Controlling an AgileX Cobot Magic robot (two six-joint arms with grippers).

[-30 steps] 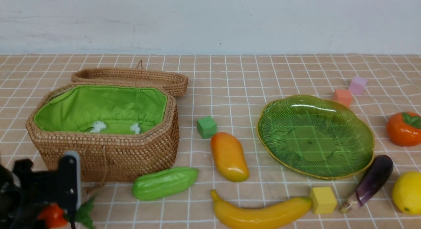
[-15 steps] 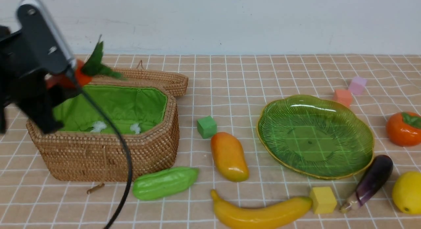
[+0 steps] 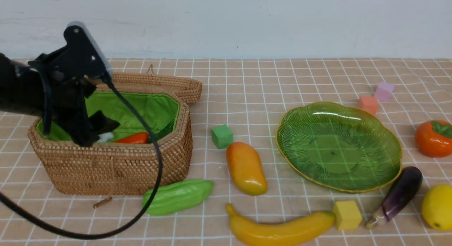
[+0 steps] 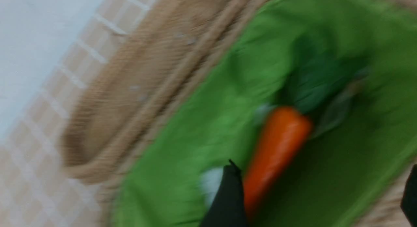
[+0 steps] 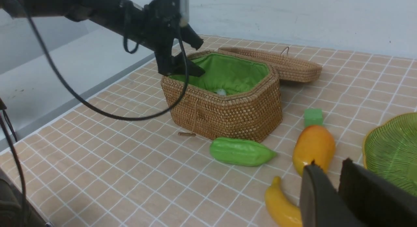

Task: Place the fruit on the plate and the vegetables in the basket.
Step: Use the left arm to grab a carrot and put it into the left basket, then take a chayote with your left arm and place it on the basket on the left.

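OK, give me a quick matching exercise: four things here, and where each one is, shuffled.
1. Carrot
2. Green gourd
3. Eggplant
4. Left gripper

A. on the table, between the plate and the lemon
B. inside the basket, on the green lining
C. open, over the basket
D. on the table, in front of the basket

Pairs: 1-B, 2-D, 3-A, 4-C
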